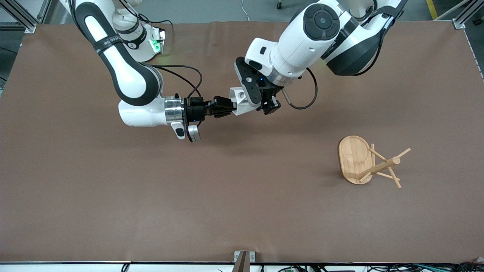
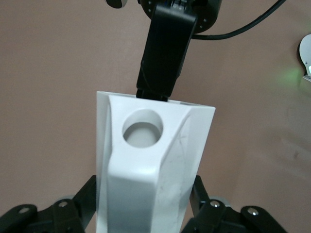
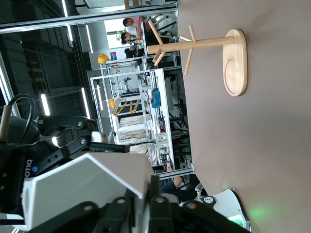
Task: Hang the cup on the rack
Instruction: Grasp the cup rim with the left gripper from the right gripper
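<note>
The white faceted cup (image 1: 238, 99) is held up in the air over the middle of the table, between both grippers. My right gripper (image 1: 227, 107) is shut on the cup's rim wall; in the right wrist view (image 3: 148, 194) one finger is inside the cup (image 3: 82, 184) and one outside. My left gripper (image 1: 249, 101) is closing round the cup's body (image 2: 150, 160), its fingers (image 2: 90, 191) still open on both sides, with the pierced handle facing its camera. The bamboo rack (image 1: 380, 166) stands upright toward the left arm's end of the table and is also in the right wrist view (image 3: 194, 43).
The brown table (image 1: 151, 196) carries only the rack with its oval base (image 1: 353, 156). Black cables loop from both wrists near the cup. The right arm's base (image 1: 151, 41) shows a green light.
</note>
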